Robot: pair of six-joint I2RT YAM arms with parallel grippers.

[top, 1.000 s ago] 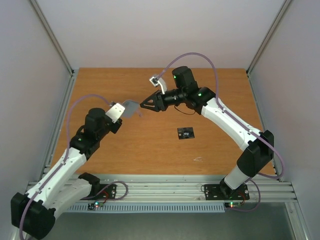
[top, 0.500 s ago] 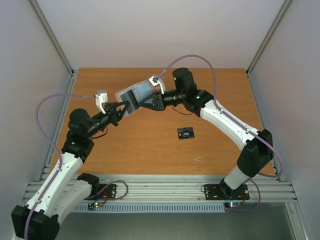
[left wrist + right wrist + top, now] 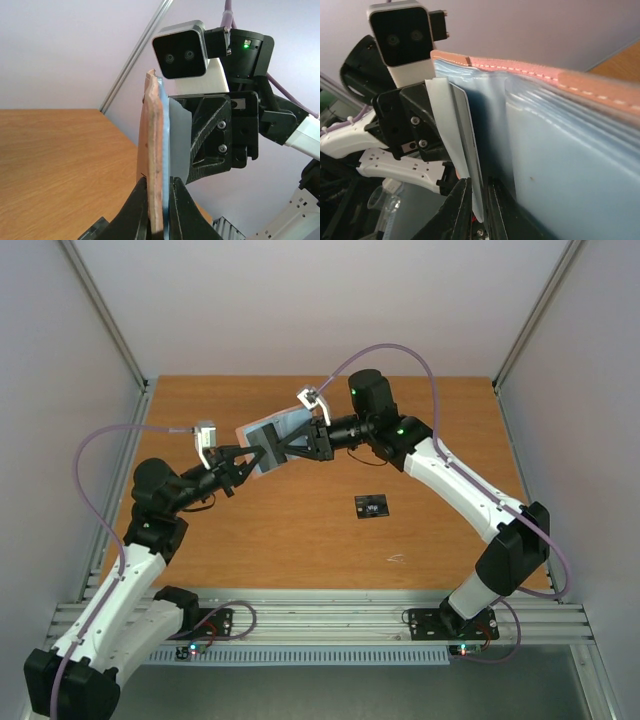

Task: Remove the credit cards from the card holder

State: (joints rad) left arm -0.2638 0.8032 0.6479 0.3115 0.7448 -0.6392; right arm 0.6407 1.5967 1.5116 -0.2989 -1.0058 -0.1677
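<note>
The card holder [image 3: 262, 432] is held aloft at upper centre, its edge clamped by the left gripper [image 3: 159, 197]; a card [image 3: 461, 135] protruding from it is pinched by the right gripper [image 3: 478, 200].

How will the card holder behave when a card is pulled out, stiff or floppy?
Probably fairly stiff: the card holder juts out straight from the left gripper, pinched at one edge only. Its pockets look wrinkled, so they may grip the card.

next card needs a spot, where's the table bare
Bare wood between the black card and the left arm, and the back-right corner of the table. Crowded mid-back: left gripper and right gripper meet on the card holder.
</note>
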